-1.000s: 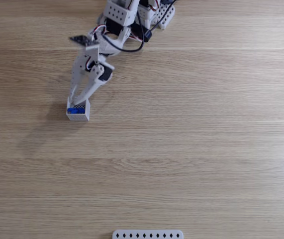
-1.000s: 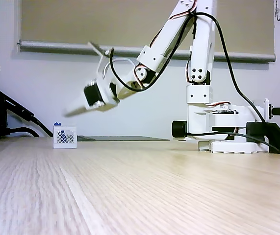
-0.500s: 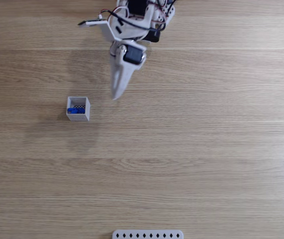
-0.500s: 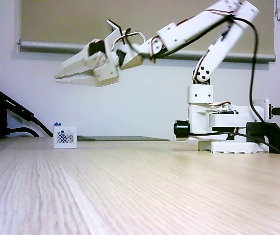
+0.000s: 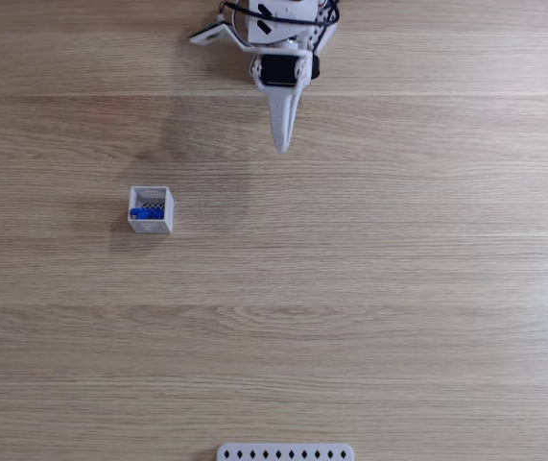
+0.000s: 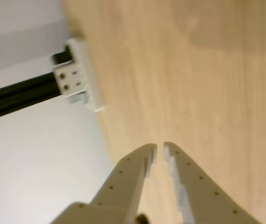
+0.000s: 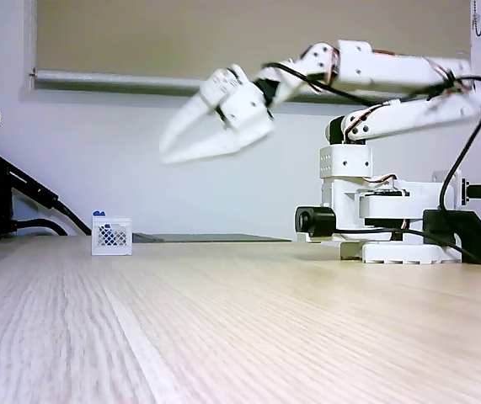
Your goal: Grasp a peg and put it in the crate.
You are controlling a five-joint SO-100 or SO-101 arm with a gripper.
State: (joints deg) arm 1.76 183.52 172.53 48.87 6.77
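One peg (image 5: 142,213) and one crate (image 5: 151,224) were counted, along with one white perforated strip (image 5: 285,451) at the table's 6 o'clock edge in a fixed view. The surface was a light wood-grain table (image 5: 369,288); a pale wall and a window blind (image 7: 223,42) were seen behind it. The blue peg was lodged inside the crate, its long axis run roughly from 9 to 3 o'clock in the top-down fixed view. The gripper (image 5: 281,146) was held in the air well apart from the crate, toward 2 o'clock of it, its fingers (image 6: 137,168) nearly pressed together on nothing.
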